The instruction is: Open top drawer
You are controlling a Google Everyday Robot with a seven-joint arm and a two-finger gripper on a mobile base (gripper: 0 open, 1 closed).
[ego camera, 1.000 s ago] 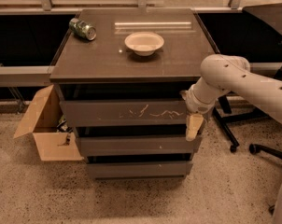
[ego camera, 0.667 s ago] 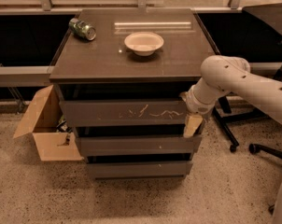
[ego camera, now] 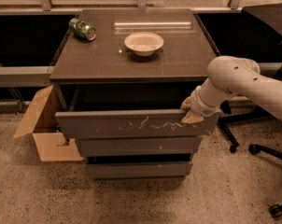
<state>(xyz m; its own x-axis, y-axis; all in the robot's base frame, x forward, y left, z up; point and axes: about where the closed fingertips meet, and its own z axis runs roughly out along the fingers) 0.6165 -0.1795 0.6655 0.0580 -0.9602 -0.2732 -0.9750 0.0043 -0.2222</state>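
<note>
Position: top drawer stands out from the cabinet, forward of the two narrower drawers below, with a dark gap showing between its front panel and the cabinet top.
Hidden: the drawer's inside is in shadow and nothing in it can be made out; its side walls lie partly under the cabinet top; the right end of the front panel's upper edge is covered by the gripper.
Axis: the long side runs from 9 to 3 o'clock across the view; the scratched front faces 6 o'clock, towards the camera.
Gripper: gripper sits at the 3 o'clock end of the drawer front, on its top edge and touching it.
Grip state: closing on the top edge of the drawer front.
Arm: white arm comes in from 3 o'clock and is cut off by the right edge.
Below: middle drawer and bottom drawer lie at 6 o'clock of the top one.
On top: pale bowl at 12 o'clock; can lying on its side at 11 o'clock.
Floor: open cardboard box at 9 o'clock, just beside the cabinet; office chair at 3 o'clock, partly cut off.
</note>
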